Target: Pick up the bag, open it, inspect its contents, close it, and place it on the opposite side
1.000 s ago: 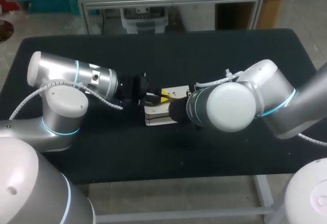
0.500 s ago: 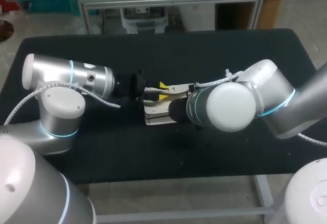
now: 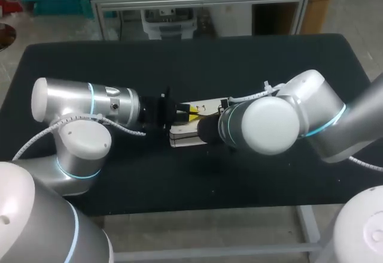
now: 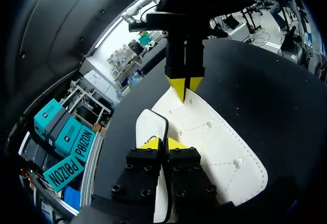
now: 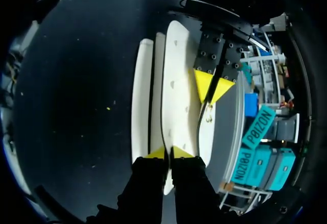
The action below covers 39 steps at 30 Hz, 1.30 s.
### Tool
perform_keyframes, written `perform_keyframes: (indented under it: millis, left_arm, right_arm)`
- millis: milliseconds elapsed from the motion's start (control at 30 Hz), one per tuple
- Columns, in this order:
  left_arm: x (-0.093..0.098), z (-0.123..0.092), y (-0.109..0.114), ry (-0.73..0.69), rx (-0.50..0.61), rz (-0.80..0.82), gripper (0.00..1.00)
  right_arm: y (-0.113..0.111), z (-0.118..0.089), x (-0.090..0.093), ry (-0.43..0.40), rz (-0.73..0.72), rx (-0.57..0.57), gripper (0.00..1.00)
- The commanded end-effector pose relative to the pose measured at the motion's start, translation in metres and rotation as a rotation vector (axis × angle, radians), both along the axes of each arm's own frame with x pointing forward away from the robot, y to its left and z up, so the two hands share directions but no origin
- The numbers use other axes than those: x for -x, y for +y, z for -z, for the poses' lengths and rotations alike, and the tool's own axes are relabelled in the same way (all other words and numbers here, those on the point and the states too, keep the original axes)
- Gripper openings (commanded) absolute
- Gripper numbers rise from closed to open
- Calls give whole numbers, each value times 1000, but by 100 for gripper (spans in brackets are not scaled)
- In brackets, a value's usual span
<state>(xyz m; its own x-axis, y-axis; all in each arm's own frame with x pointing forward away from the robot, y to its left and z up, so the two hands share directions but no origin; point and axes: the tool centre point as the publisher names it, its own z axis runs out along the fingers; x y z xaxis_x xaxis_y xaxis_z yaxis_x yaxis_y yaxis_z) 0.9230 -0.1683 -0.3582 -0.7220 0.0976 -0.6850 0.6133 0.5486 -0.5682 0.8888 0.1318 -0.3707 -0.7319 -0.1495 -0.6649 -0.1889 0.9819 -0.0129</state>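
Lying at the middle of the table (image 3: pixel 179 65), the white bag (image 3: pixel 182 137) is gripped twice: left claw (image 4: pixel 162 143) clamped on its dark-edged panel (image 4: pixel 164 124), apparently, right claw (image 5: pixel 167 152) clamped on the flap (image 5: pixel 176 81). Pulling apart unevenly could slip the panel free.

Table (image 3: pixel 251 59): one, flat matte black top with rounded far corners. Pale metal frame (image 3: pixel 239 252) below the table's near edge, with a leg toward its near right corner. A few small light specks (image 5: pixel 108 108) on the table's top, possibly lint or dust.
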Motion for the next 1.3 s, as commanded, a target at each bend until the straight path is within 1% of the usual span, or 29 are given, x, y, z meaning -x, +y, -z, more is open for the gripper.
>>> perform_keyframes:
  millis: [33,133,233,300,533,700,800,967,1100,1300]
  left_arm:
    - [19,9,2,-64,20,-46,0]
    - [23,14,4,-61,10,-45,0]
    - [23,18,3,-55,9,-45,0]
    - [23,18,3,-57,15,-43,0]
    - [25,14,15,-56,48,-67,0]
    - [20,23,2,-70,34,-81,0]
    - [14,27,-5,-75,20,-83,0]
    - [7,21,-5,-78,33,-94,0]
    - [7,15,5,-68,45,-99,0]
    - [7,0,20,-46,94,-109,0]
  right_arm:
    - [-2,4,1,-529,-12,-109,0]
    - [-2,4,1,-529,-12,-109,0]
    - [-2,4,1,-529,-12,-109,0]
    - [-2,4,1,-529,-12,-109,0]
    - [-2,4,1,-529,-12,-109,0]
    - [-2,4,1,-529,-12,-109,0]
    - [-2,4,1,-529,-12,-109,0]
    - [-2,4,1,-529,-12,-109,0]
    - [-2,4,1,-529,-12,-109,0]
    - [-2,4,1,-529,-12,-109,0]
